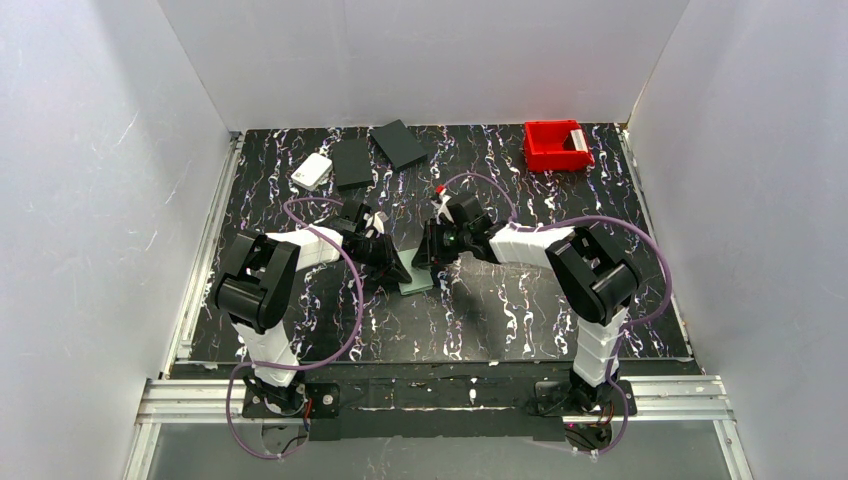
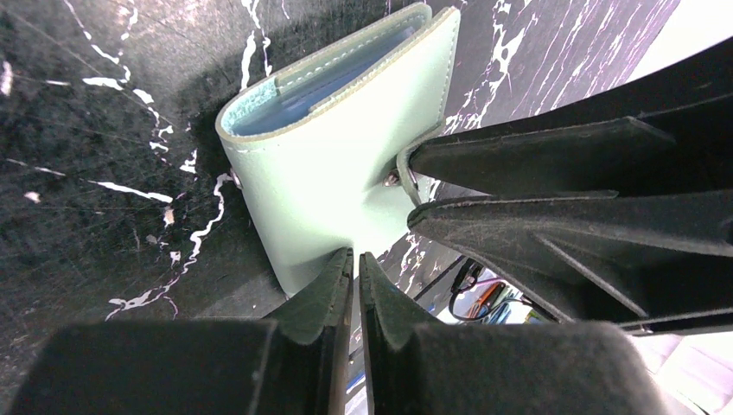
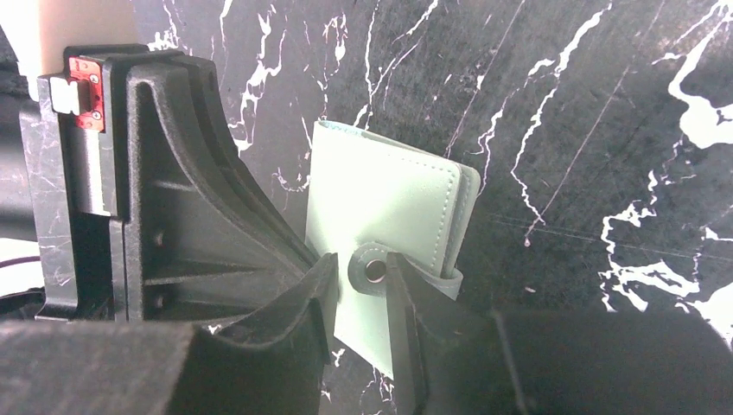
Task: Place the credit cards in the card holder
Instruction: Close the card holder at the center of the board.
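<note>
We see the table, black with white veins and walled in white. The two arms hold mirrored poses. The left arm and the right arm rise from their bases at the near edge, bend at the elbow and reach inward and forward, so their wrists meet nose to nose at the table's centre.

The red bin sits at the far right. At the far left are two black slabs side by side, with a white box just beside the nearer one.

The wallet is at the centre between the grippers. It is folded, with its blue pockets showing along the open edge; whether cards sit in them we cannot tell. The left gripper has its jaws nearly together, up against the wallet's face. The right gripper comes in from the opposite side with its jaws apart. The snap tab lies between them, with a gap showing on one side of it.
</note>
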Robot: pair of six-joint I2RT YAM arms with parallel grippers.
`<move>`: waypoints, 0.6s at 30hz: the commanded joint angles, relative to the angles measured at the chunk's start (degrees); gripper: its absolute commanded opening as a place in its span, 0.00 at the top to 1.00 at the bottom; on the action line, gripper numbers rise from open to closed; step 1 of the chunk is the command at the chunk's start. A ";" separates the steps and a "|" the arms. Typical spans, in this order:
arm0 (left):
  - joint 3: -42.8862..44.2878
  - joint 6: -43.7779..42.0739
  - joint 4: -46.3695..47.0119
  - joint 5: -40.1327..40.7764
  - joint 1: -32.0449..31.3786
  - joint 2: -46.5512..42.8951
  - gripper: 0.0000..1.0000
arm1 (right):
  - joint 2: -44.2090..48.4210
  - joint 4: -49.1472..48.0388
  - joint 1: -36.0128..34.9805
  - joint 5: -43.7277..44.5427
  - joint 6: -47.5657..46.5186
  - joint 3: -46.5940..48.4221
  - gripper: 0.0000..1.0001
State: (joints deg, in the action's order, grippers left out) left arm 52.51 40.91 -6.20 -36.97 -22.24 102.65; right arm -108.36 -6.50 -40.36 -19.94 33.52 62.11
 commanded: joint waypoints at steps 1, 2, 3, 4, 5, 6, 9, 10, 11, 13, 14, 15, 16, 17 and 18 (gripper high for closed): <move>0.40 -1.66 -2.92 1.22 -0.27 0.37 0.93 | -2.27 -2.50 0.51 -5.41 4.46 -3.35 0.66; 0.40 -1.70 -2.94 1.21 -0.33 0.36 0.93 | -2.50 -2.99 0.62 -5.84 4.74 -3.47 0.68; 0.40 -1.71 -3.02 1.28 -0.28 0.36 0.93 | -2.79 -3.27 0.67 -6.31 4.78 -3.45 0.70; 0.35 -1.72 -3.03 1.30 -0.27 0.44 0.93 | -3.07 -3.50 0.71 -6.64 4.84 -3.50 0.72; 0.39 -1.73 -3.03 1.29 -0.26 0.47 0.93 | -3.21 -3.64 0.72 -6.87 4.94 -3.55 0.73; 0.40 -1.75 -3.03 1.29 -0.26 0.45 0.93 | -3.37 -3.94 0.79 -7.14 5.04 -3.78 0.76; 0.57 -1.80 -3.03 1.21 -0.29 0.53 0.93 | -4.09 -4.49 0.89 -7.49 5.45 -4.18 0.82; 0.62 -1.79 -3.10 1.22 -0.31 0.53 0.94 | -4.32 -4.64 0.98 -7.56 5.50 -4.27 0.85; 0.73 -1.94 -3.19 1.25 -0.33 0.53 0.93 | -4.66 -4.73 1.03 -7.53 5.50 -4.23 0.86; 0.89 -1.97 -3.36 1.21 -0.29 0.62 0.93 | -5.46 -4.48 0.97 -7.61 5.14 -4.08 0.87; 0.99 -2.17 -3.57 1.24 -0.27 0.62 0.93 | -5.85 -4.34 0.99 -8.02 4.89 -4.02 0.84; 1.09 -2.21 -3.68 1.26 -0.28 0.62 0.93 | -6.04 -4.13 1.05 -8.45 4.55 -3.78 0.81; 1.18 -2.34 -3.85 1.29 -0.31 0.66 0.93 | -6.02 -3.91 0.95 -8.59 4.31 -3.86 0.78; 1.27 -2.39 -3.97 1.33 -0.33 0.63 0.93 | -5.75 -3.87 0.90 -8.66 4.08 -3.92 0.75; 1.34 -2.47 -4.07 1.39 -0.30 0.62 0.94 | -5.45 -3.99 0.90 -9.04 3.94 -4.04 0.73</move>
State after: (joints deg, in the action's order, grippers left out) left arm 52.69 40.32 -8.01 -37.23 -22.24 102.65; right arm -111.26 -15.11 -38.30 -27.00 38.98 59.72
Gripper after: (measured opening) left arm 0.067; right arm 0.236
